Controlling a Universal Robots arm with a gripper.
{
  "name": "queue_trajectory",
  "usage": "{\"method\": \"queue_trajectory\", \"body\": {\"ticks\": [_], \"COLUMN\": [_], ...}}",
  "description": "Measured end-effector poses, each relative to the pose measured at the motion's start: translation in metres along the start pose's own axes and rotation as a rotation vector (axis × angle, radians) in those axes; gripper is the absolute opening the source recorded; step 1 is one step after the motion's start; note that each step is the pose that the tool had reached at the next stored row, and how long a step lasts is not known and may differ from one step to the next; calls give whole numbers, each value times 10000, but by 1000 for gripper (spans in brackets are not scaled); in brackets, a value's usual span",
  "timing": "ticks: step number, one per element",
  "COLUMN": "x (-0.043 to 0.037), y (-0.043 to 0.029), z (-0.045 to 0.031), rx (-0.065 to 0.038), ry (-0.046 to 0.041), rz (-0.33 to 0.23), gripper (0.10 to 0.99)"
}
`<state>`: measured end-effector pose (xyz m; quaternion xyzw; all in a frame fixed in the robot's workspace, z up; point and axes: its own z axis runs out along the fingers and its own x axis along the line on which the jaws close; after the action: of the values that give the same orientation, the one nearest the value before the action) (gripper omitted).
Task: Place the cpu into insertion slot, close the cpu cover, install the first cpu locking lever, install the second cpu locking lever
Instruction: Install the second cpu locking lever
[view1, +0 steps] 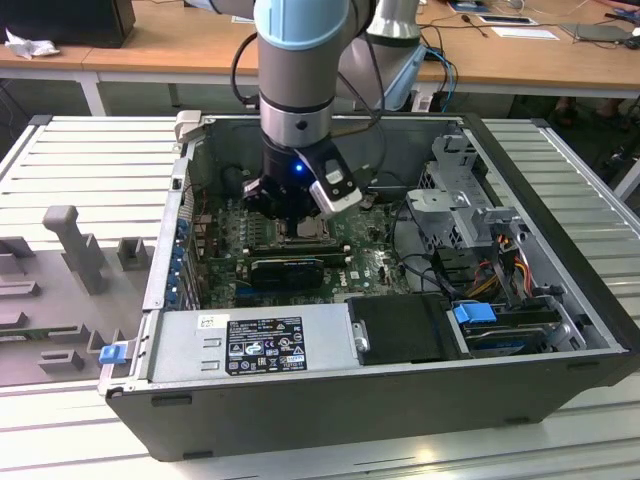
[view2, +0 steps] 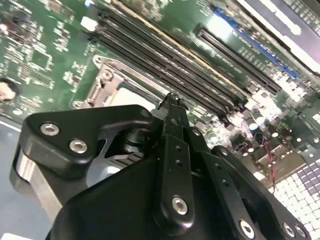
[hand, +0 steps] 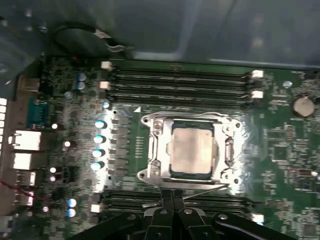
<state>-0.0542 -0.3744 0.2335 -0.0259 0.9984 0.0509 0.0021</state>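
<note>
Chip (hand: 192, 151) seated flat in its socket (hand: 189, 176) on the green board, framed by the metal cover (hand: 151, 150), which lay down around it so the pale face showed through the window, judged as placement done and locking in hand. Gripper (hand: 172, 197), fingers pressed together and holding nothing, sat just beside the socket's edge near a thin lever wire (hand: 207, 188), while the arm (view1: 300, 60) hung upright into the open computer case (view1: 560, 190), wrist pointing straight down.
</note>
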Motion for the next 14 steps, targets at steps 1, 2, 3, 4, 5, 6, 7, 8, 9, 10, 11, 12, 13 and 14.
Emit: {"method": "queue_trajectory", "body": {"ticks": [1, 2, 3, 4, 5, 6, 7, 8, 9, 10, 11, 12, 13, 14], "x": [4, 7, 17, 22, 28, 38, 46, 63, 72, 78, 92, 103, 109, 110], "y": [-3, -4, -8, -11, -13, -15, -17, -20, -24, -34, -61, -91, -116, -125], "z": [15, 28, 57, 77, 95, 121, 139, 171, 180, 182, 184, 183, 181, 181], "rx": [-26, -47, -82, -101, -114, -130, -139, -158, -195, -287, -512, -690, -805, -845], "ry": [-1, -2, -3, -4, -5, -5, -4, -5, -5, -10, -23, -32, -35, -34], "rz": [-2, -2, -1, -3, -5, -10, -14, -22, -27, -32, -31, -35, -53, -78], "gripper": [106, 106, 106, 106, 106, 106, 106, 106, 106, 106, 106, 106, 106, 106]}}
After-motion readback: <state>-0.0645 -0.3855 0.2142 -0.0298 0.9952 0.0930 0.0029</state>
